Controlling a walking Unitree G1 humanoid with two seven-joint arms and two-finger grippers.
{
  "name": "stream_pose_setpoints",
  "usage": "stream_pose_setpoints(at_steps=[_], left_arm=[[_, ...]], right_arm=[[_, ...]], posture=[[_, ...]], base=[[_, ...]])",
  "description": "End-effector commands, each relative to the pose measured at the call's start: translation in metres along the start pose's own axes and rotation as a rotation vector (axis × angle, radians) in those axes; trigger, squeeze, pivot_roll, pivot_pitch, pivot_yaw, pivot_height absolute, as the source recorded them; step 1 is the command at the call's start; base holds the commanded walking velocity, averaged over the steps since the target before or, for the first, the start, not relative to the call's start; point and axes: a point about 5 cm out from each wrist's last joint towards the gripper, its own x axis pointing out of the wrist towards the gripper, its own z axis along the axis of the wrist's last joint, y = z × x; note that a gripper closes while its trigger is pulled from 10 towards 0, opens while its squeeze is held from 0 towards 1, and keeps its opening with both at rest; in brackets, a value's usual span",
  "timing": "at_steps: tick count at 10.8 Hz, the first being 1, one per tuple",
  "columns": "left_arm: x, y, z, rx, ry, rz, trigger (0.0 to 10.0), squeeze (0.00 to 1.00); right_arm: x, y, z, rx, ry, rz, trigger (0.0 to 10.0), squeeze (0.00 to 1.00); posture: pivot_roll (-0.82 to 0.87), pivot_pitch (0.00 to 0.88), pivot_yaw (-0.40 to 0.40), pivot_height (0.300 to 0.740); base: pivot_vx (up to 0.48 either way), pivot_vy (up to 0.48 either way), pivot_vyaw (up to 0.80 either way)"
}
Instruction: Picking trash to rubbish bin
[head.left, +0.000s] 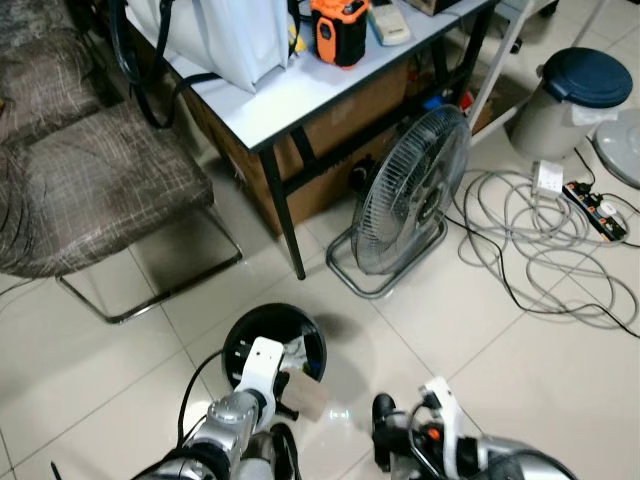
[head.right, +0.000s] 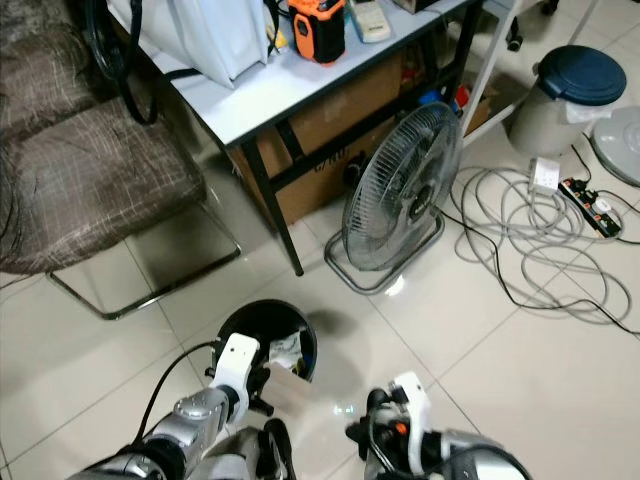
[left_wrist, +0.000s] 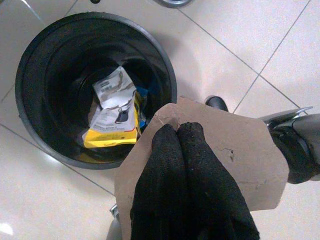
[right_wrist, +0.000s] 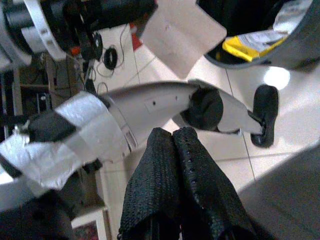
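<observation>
1. The left gripper (left_wrist: 177, 132) has its two black fingers pressed together on a flat piece of brown cardboard (left_wrist: 240, 160), pinched near one edge; the card hangs just outside the rim of the black rubbish bin (left_wrist: 30, 60), on the tiled floor (head.left: 480, 330) in front of the fan (head.left: 415, 190)
2. The card looks light, thin and fairly stiff, so it should keep its shape; an edge pinch seems enough, though a sheet this thin may flutter or land on the bin's rim when let go
3. The bin already holds crumpled wrappers (left_wrist: 112, 117), white and yellow, lying at its bottom
4. The right gripper (right_wrist: 172, 137) has its fingers together with nothing between them, low beside the left arm
5. The left wrist view shows the bin's inside and the grip on the card, which the eye views mostly hide behind the arm; the eye views show the table (head.left: 300, 95), chair (head.left: 90, 190) and loose cables (head.left: 530, 230) around the bin
</observation>
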Motion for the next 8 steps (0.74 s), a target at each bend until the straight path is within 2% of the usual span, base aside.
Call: stream_pose_setpoints(at_steps=[1,4,8], left_arm=[[-0.001,-0.004,-0.01,-0.008,0.026,-0.018,10.0,0.0],[0.001,-0.008,-0.002,-0.001,-0.012,-0.027,10.0,0.0],[0.001,-0.01,0.0,-0.016,-0.024,-0.029,10.0,0.0]], right_arm=[[-0.004,-0.001,-0.033,0.096,0.093,-0.013,10.0,0.0],[-0.007,0.005,-0.045,0.103,0.152,-0.013,10.0,0.0],[-0.012,0.008,-0.042,0.086,0.165,-0.035,10.0,0.0]], posture=[[-0.26,0.32,0.089,0.74],[-0.26,0.321,0.088,0.74],[-0.27,0.325,0.088,0.74]], base=[[0.0,0.0,0.0],[0.0,0.0,0.0],[0.0,0.0,0.0]])
